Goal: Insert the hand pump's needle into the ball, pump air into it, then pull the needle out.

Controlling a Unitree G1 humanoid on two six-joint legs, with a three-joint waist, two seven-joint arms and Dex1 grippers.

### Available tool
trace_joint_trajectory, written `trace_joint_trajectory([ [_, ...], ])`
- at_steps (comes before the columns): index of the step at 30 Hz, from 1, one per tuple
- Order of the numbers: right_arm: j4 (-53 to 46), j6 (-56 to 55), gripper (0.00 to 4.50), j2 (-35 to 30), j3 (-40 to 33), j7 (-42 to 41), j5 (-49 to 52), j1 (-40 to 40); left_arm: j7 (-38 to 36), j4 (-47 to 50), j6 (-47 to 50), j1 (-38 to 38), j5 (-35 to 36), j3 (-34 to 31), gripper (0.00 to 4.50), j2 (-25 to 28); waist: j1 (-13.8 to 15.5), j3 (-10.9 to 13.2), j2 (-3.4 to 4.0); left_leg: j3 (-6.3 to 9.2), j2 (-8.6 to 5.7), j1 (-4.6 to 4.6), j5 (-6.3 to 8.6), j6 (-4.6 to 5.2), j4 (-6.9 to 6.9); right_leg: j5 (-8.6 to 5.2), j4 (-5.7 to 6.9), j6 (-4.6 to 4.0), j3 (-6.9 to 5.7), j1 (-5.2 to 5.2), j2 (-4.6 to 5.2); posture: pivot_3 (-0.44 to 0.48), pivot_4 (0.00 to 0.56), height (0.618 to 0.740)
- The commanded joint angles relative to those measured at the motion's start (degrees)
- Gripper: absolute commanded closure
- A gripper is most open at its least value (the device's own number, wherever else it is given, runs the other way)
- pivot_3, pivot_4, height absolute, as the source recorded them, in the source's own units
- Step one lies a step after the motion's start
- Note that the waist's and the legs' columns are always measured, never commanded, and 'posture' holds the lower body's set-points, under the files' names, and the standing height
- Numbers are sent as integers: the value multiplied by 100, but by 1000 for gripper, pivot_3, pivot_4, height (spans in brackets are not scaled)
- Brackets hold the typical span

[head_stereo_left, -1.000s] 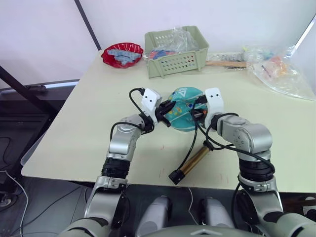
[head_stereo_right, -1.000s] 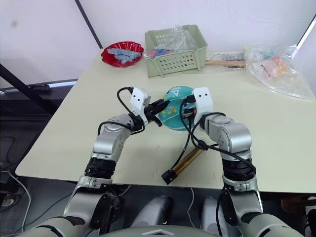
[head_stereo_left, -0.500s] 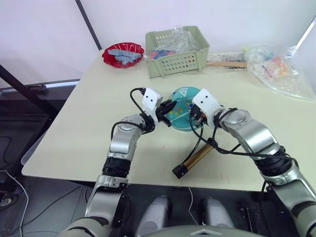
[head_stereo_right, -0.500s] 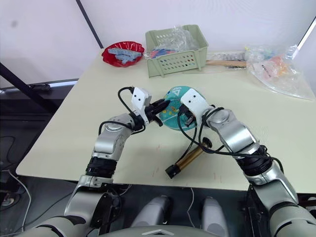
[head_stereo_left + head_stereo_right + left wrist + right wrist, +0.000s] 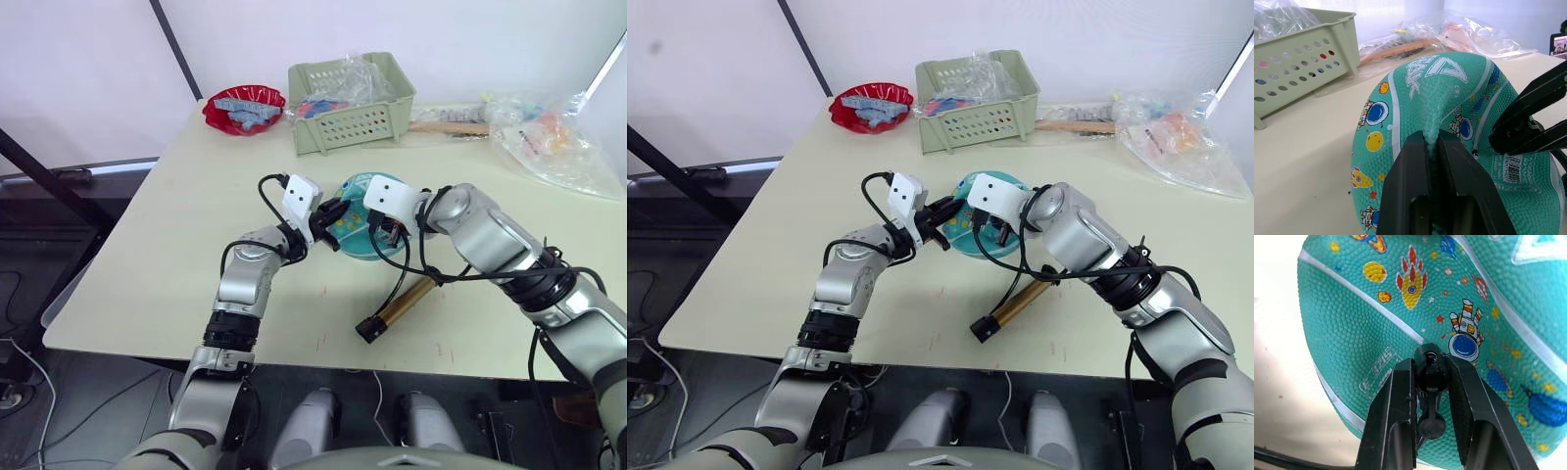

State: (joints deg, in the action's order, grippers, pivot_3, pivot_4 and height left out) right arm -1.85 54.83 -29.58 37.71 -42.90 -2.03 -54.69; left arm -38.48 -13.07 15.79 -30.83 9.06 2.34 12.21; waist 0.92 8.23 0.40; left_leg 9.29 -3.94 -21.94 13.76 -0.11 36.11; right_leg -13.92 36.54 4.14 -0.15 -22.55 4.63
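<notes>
Nearest the table's (image 5: 147, 284) front edge, the short hand pump (image 5: 401, 305) with its gold-bronze metallic barrel lies flat, just in front of the teal rubber ball (image 5: 357, 230) with white stripes and cartoon prints, its thin black hose (image 5: 403, 266) looping up toward that ball. The ball rests on the cream table between both arms. The left gripper (image 5: 1432, 147) has its two black fingers pressed nearly together, pinching a raised fold of the ball's skin. On the ball's other side, the right gripper (image 5: 1431, 382) is clamped narrowly around the black fitting of the needle (image 5: 1430, 369), which is pressed against the ball's surface. Beyond the ball stand a pale green perforated plastic basket (image 5: 351, 101) and a red bowl (image 5: 243, 106), with clear plastic bags (image 5: 549, 132) off to the ball's far right.
</notes>
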Motion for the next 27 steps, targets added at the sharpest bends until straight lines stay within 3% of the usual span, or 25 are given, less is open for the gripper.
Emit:
trace_joint_trajectory([
  [1, 432, -180, 4149, 211, 254, -286, -157, -198, -75, -495, 425, 297, -153, 483, 4500, -127, -9, -2, -1, 0, 0, 1, 0, 0, 0, 0, 1, 0, 0, 1, 0, 0, 150, 740],
  [11, 1700, -740, 4149, 761, 538, -544, -794, -351, 14, -533, 440, 268, -111, 431, 4500, -124, -73, -48, -31, -6, 7, 37, 1, -7, 0, 0, 25, 0, 7, 14, -6, 0, 150, 740],
  [15, 2129, -964, 4149, 945, 593, -612, -1067, -328, 29, -541, 450, 267, -96, 417, 4500, -120, -150, -55, -34, -5, 11, 117, 17, -32, -6, -15, 25, -23, 9, 90, -5, 0, 150, 740],
  [27, 3088, -1503, 4149, 1185, 775, -948, -1905, -190, 31, -585, 471, 259, -94, 315, 4500, -97, -186, -175, -31, -1, 12, 136, 18, -33, -22, -18, 25, -27, 18, 94, -10, 0, 150, 740],
])
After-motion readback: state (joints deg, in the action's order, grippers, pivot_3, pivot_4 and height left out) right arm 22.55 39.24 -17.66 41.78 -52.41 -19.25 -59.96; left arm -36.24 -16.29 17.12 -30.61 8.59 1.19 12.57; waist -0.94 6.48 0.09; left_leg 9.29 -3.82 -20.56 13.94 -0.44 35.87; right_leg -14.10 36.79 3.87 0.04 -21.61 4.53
